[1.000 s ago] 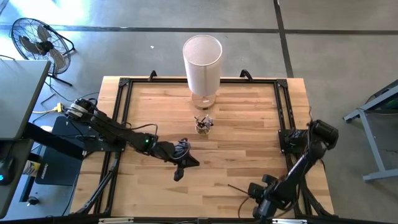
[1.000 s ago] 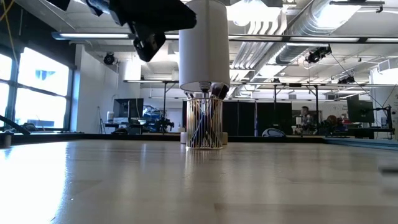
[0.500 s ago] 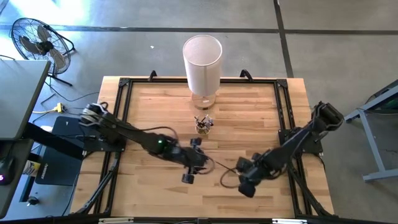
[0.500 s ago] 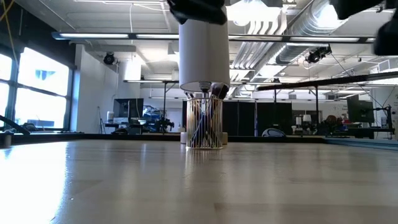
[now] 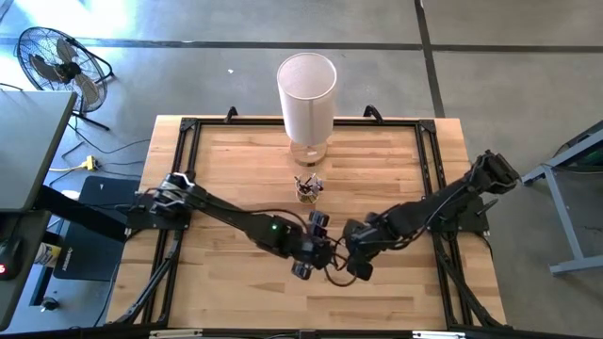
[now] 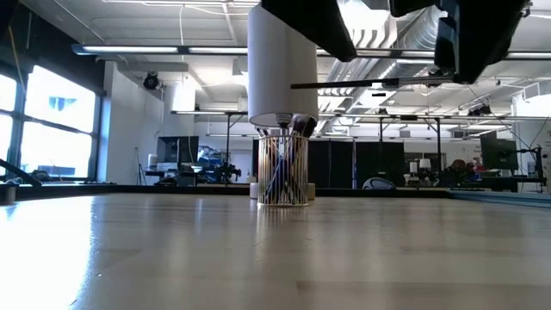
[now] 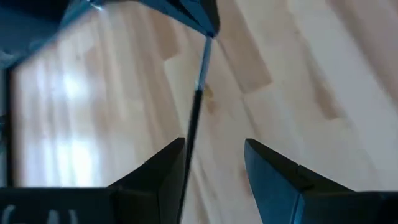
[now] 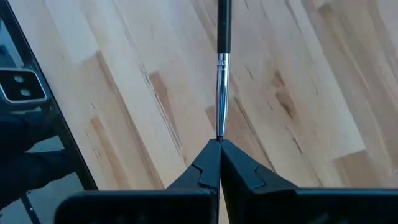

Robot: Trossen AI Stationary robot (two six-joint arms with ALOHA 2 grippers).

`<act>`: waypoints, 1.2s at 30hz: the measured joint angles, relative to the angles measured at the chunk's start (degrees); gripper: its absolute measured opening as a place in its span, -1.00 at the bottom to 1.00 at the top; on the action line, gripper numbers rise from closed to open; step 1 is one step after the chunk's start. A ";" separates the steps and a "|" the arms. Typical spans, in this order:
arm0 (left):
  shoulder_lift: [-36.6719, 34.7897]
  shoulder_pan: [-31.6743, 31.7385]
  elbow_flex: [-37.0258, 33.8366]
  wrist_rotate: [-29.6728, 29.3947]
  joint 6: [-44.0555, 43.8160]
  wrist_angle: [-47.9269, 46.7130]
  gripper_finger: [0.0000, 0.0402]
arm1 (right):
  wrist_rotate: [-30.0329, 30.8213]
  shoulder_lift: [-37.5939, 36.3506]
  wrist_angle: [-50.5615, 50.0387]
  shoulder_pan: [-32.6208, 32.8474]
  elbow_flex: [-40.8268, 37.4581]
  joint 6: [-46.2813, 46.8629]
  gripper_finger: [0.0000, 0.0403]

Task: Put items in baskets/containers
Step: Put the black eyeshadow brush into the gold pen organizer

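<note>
Above the middle of the table, toward its near edge, my right gripper (image 5: 355, 263) is shut on one thin brush (image 8: 222, 74) with a dark handle and a silver ferrule. The brush lies level in the low view (image 6: 370, 83). My left gripper (image 7: 214, 155) faces it, open, with the handle (image 7: 190, 134) passing between its fingers, close to one finger (image 7: 168, 171); whether they touch I cannot tell. Farther back, the small clear cup (image 5: 308, 190) stands on the table with several brushes upright in it (image 6: 282, 176). My right gripper pinches the brush's end just past the silver ferrule (image 8: 220, 127) between its two shut fingertips. The fingers slant down from the table's right side, and the brush sticks out sideways from them. The brush is lifted clear of the table and points toward my left gripper.
A tall white cylinder (image 5: 306, 89) stands right behind the cup at the table's far edge. A black frame (image 5: 179, 160) runs along the table's sides. A fan (image 5: 57, 61) stands on the floor beyond the far left corner.
My right gripper has lifted the brush off the table near the right near corner and carried it up and toward the table's middle. My left gripper has moved toward the right to meet it, rolled its wrist and opened, so the handle now lies between its fingers.
</note>
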 joint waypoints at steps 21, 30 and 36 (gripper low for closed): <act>1.72 0.07 -0.05 -7.88 1.38 -1.32 -0.76 | 0.14 -0.07 0.17 -0.89 3.02 -3.07 -1.00; 1.86 0.03 -0.09 -5.03 -2.99 -4.50 -0.97 | 0.99 -0.07 0.90 -0.89 2.97 -2.98 -0.99; 1.85 0.07 -0.09 -2.88 -6.62 -4.76 -0.97 | 1.87 -0.07 2.34 -0.87 2.95 -3.03 -0.80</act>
